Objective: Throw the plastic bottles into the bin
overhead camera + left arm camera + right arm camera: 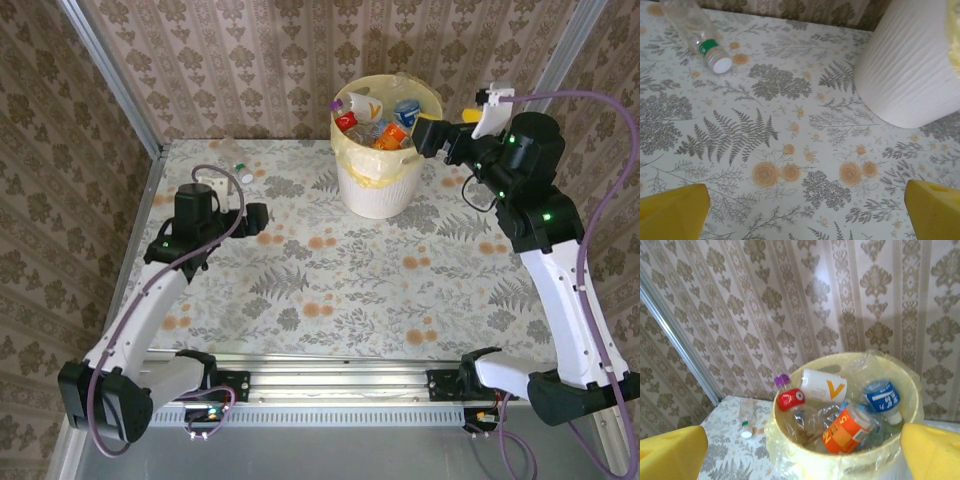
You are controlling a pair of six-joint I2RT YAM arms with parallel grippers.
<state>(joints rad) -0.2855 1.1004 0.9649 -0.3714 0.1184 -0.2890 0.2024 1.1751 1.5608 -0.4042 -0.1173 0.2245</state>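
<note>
At the rim of the bin [375, 195] our right fingers [932, 450] stand spread, empty. Left fingers [675, 212] are likewise spread, above the counter [790, 100]. One clear bottle [692, 30] lies at its far left corner, well apart from the bin. We judge it light, thin-walled, slippery: grip mid-body.

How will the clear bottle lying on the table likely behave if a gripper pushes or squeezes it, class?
The bottle lies on its side on the flat table, so a nudge would probably roll it. It looks clear and empty, so it is likely light and easy to dent. Its smooth plastic may slip in a grip.
</note>
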